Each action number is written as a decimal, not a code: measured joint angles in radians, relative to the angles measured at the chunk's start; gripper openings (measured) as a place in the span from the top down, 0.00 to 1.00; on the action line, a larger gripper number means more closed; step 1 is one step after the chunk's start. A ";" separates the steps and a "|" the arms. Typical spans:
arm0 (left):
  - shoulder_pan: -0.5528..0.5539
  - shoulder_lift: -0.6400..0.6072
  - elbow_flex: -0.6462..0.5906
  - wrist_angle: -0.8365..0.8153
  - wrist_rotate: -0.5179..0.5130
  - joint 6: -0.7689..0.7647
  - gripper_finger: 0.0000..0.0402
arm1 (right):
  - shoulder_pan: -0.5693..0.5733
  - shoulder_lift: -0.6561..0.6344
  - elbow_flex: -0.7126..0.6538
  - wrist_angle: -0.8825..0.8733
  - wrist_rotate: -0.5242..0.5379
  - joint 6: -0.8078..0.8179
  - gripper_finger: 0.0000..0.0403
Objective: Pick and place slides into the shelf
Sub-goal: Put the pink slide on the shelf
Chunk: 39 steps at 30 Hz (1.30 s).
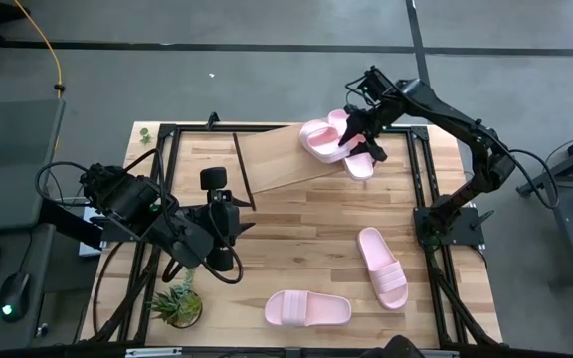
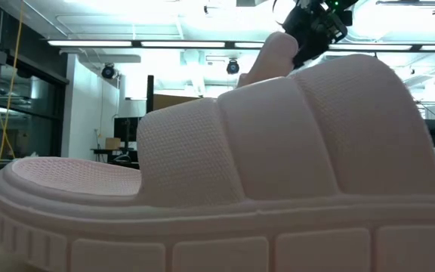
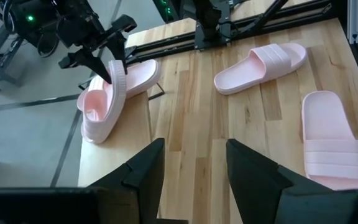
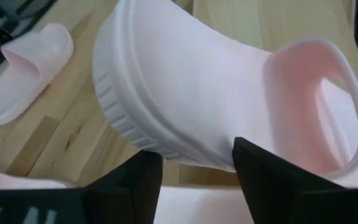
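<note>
Shelf (image 1: 282,157): slanted board at the tabletop's (image 1: 306,249) far side. Two slides (image 1: 318,136) on its right end, one tipped on edge. Two further slides (image 1: 382,265) flat on the tabletop. Right gripper (image 1: 354,130) at the tipped slide, fingers parted either side, grip uncertain. Left gripper (image 3: 191,163) idle over the tabletop, fingers apart, empty.

Near slide (image 2: 225,174) cropped (hides shelf).

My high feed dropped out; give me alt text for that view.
The right gripper, fingers open, sits over two pink slides at the slanted shelf's right end. Two more slides lie on the table; the left gripper waits left of centre.
</note>
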State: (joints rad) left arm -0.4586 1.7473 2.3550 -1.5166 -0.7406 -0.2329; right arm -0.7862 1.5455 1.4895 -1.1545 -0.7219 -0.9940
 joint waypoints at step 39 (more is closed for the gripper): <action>0.000 0.000 0.000 -0.002 0.017 -0.001 0.61 | 0.123 -0.015 0.000 -0.047 0.546 0.247 0.53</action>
State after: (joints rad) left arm -0.4587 1.7477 2.3550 -1.5181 -0.7231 -0.2340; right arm -0.6629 1.5307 1.4895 -1.2018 -0.1756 -0.7465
